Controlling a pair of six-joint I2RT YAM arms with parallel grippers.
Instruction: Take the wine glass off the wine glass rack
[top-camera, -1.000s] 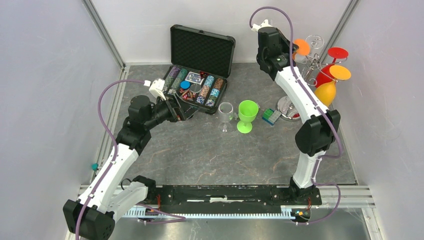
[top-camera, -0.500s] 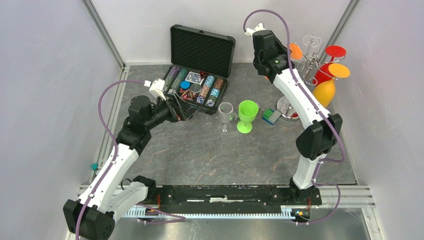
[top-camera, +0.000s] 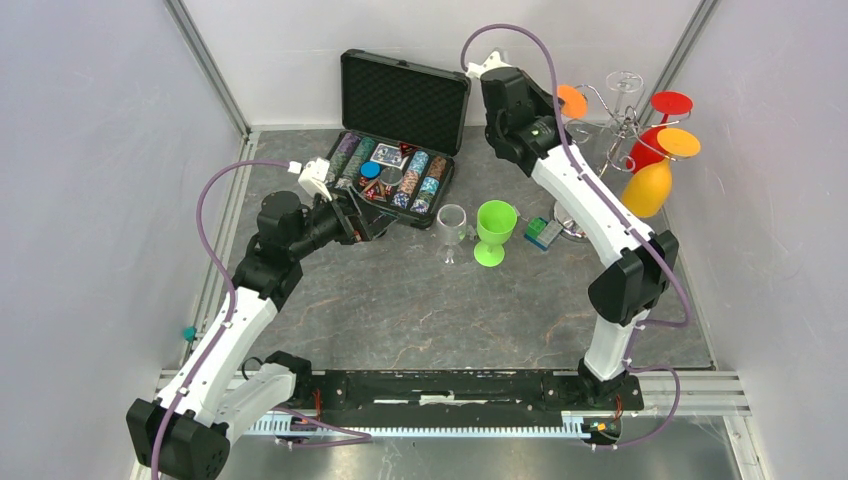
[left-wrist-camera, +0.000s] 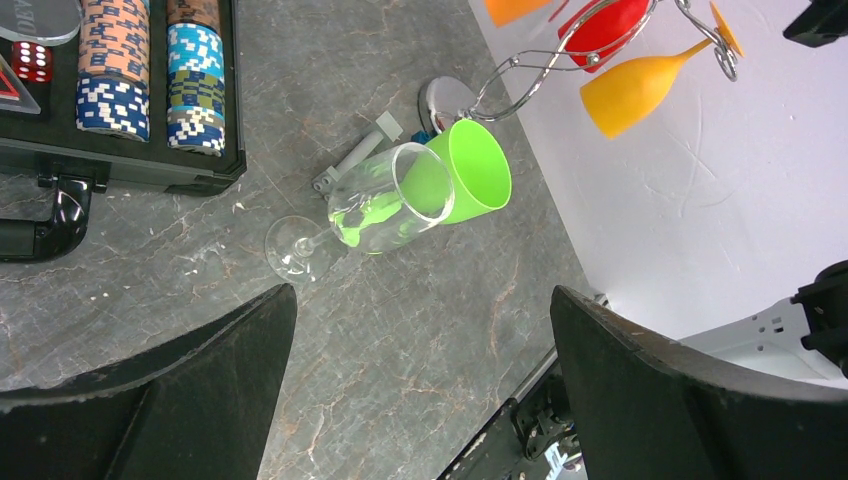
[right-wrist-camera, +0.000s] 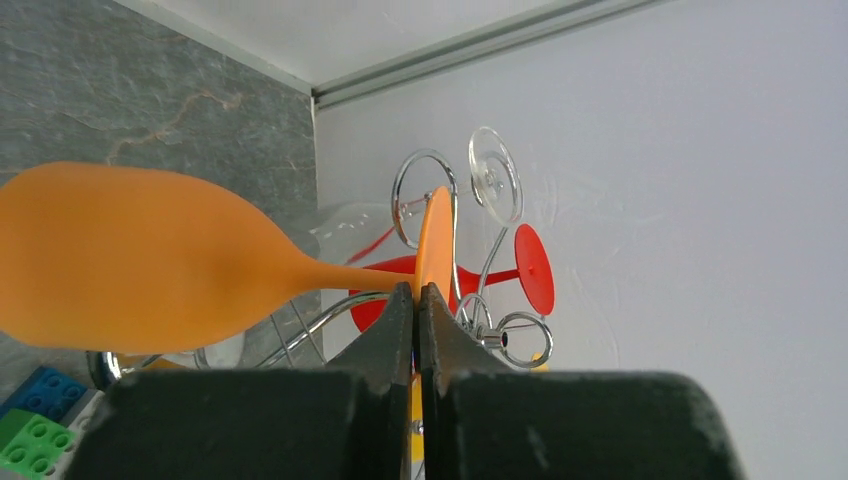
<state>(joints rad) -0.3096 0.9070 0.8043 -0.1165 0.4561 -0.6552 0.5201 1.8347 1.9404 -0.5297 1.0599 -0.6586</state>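
Over the last second the right hand (right-wrist-camera: 417, 300), pinched shut on the foot of the orange glass (right-wrist-camera: 140, 260), has drawn it toward 9 o'clock, away from the rack (top-camera: 624, 124). The foot still looks to be among the chrome scrolls, so the removal seems not yet done. A yellow glass (top-camera: 648, 188) and a red glass (top-camera: 646, 150) hang on the rack at the table's 2 o'clock corner. The left hand (left-wrist-camera: 420, 300) hovers wide and empty near 9 o'clock. The table (top-camera: 420, 300) is dark grey, marbled and matte. White walls (top-camera: 780, 250) stand close behind the rack, leaving little swing room.
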